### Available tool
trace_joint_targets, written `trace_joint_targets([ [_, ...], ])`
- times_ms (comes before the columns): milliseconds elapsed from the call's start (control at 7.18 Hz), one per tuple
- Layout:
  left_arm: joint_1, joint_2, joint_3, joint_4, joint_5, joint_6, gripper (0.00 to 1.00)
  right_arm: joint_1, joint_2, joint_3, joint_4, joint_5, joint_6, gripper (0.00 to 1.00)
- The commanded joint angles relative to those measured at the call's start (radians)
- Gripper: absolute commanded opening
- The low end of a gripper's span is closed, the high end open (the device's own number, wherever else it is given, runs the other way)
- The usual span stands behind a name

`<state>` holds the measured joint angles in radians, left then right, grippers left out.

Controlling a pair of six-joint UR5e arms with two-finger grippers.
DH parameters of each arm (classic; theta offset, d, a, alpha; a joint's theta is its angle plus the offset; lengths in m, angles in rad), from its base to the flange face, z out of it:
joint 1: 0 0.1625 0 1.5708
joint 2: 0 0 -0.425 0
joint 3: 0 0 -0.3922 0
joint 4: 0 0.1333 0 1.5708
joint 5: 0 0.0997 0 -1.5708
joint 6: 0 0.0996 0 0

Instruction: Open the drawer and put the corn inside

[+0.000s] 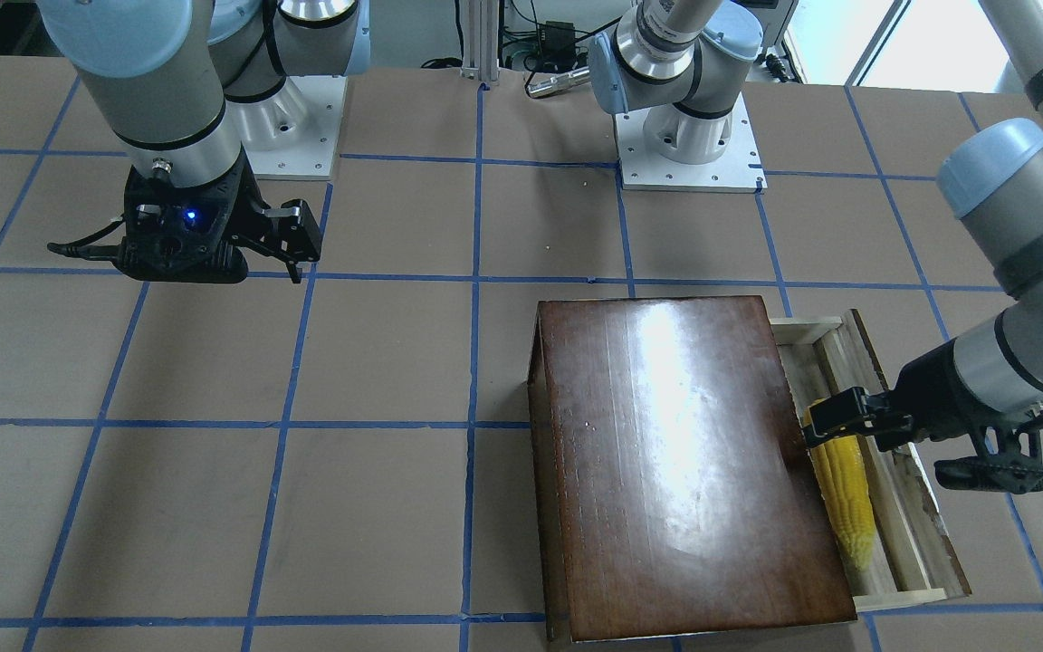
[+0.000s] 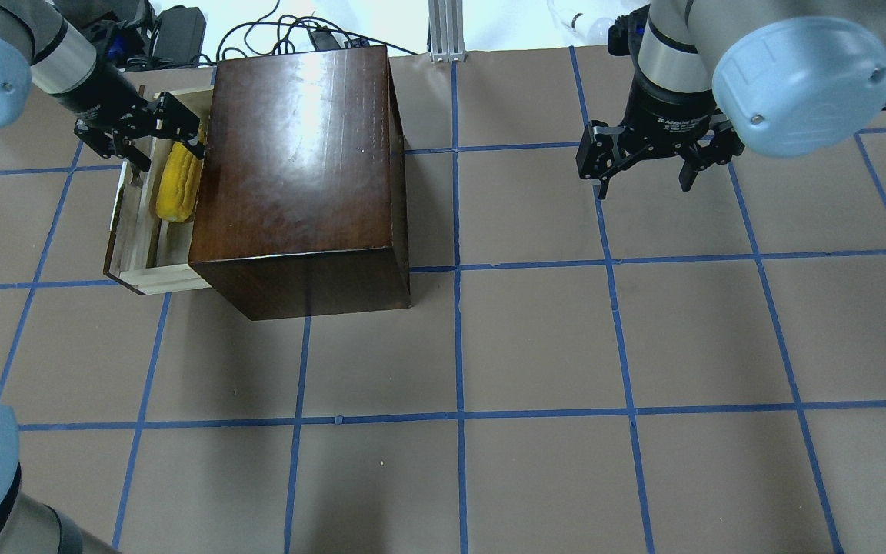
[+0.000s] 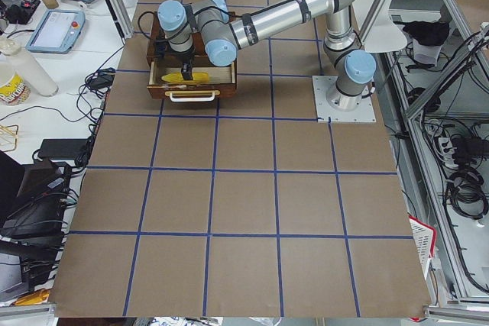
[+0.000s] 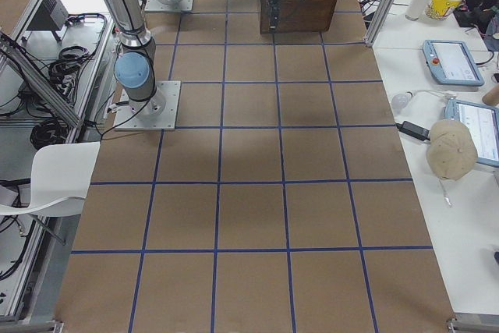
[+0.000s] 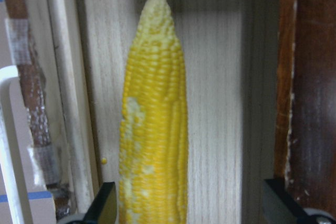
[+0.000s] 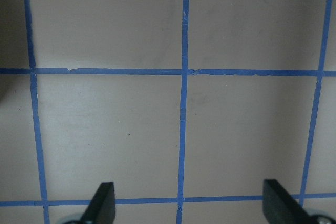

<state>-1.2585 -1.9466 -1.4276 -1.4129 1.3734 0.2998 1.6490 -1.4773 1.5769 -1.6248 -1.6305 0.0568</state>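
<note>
The drawer (image 2: 129,231) stands pulled out from the glossy dark-brown box (image 2: 297,154). The yellow corn (image 2: 176,188) lies along the drawer's pale-wood floor next to the box, pale tip away from the robot. My left gripper (image 2: 172,152) hovers over the corn's thick end, open; in the left wrist view its fingers (image 5: 105,208) stand wide apart on either side of the corn (image 5: 155,129), not gripping it. My right gripper (image 2: 643,185) is open and empty above the bare table, far from the box.
The box (image 1: 684,453) sits at the table's far edge on my left side. The drawer's whitish handle (image 3: 193,97) faces away from the box. Cables and a metal post (image 2: 443,31) lie behind the box. The brown table (image 2: 535,338) is marked with blue tape lines.
</note>
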Motion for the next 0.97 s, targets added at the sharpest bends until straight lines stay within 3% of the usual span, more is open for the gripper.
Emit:
trace_joint_targets([
  [0, -0.005, 0.02, 0.126, -0.165, 0.036, -0.002, 1.0, 0.0, 0.0, 0.0, 0.0, 0.0, 0.0, 1.0],
  [278, -0.041, 0.052, 0.234, -0.309, 0.069, -0.112, 1.0, 0.0, 0.0, 0.0, 0.0, 0.001, 0.0, 1.0],
  [557, -0.137, 0.084, 0.227, -0.311, 0.158, -0.212, 1.0, 0.0, 0.0, 0.0, -0.001, 0.001, 0.0, 1.0],
  [835, -0.252, 0.113, 0.16, -0.301, 0.173, -0.346, 1.0, 0.0, 0.0, 0.0, 0.0, 0.003, 0.0, 1.0],
])
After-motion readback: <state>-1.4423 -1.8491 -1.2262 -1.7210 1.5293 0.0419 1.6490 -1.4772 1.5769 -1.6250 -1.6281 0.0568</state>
